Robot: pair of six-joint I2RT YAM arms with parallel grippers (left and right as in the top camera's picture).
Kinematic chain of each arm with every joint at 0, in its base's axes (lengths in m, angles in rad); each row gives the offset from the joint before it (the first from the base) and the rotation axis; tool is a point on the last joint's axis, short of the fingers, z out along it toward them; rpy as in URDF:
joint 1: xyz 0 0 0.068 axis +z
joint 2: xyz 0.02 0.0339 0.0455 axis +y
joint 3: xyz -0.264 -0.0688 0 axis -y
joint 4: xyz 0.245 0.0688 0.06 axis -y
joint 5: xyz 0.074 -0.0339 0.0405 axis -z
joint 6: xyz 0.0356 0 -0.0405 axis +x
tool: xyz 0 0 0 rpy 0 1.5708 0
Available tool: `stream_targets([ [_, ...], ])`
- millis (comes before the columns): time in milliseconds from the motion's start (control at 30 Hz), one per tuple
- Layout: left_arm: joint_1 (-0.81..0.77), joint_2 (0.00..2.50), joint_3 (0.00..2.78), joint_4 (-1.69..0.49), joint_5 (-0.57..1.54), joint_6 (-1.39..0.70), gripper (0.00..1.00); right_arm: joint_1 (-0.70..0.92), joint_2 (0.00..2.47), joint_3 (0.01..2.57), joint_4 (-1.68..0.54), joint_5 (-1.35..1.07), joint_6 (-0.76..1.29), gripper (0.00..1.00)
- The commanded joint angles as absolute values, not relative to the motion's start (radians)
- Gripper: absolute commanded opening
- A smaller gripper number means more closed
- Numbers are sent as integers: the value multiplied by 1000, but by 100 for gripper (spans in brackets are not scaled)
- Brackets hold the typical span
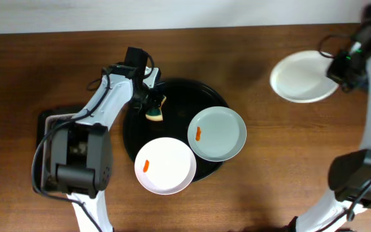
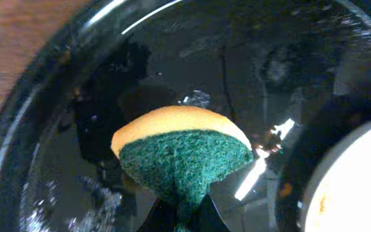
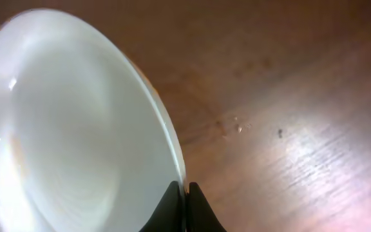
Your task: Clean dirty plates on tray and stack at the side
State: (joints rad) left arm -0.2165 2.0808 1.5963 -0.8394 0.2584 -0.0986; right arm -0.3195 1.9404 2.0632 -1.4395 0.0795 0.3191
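Right jaws clamped on rim of white plate (image 3: 76, 129), held near worktop's far right corner. Left jaws pinched on sponge (image 2: 185, 158) over tray (image 1: 185, 93), worktop centre; two smeared plates (image 1: 217, 133) (image 1: 165, 165) on its near side.

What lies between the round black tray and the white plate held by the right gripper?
Only wooden table lies between the tray and the plate pinched by the right gripper. The overhead view shows this.
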Motion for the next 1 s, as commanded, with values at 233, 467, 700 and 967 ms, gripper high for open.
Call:
stream_targets([
  [233,-237,1920,1615,-892,278,-58,1,-586,1939,1463,-963,-135,270,5],
  [467,-218,1765,1615,-973,271,-68,1,-491,1667,1509,-1034,-265,267,49],
  [700,186,1694,1537,-1201,7,-62,0,104,1439,1507,-1052,-254,188,57],
  [967,283,1694,902,-495,-167,-51,0,274,1516,1507,-1045,-178,197,58],
])
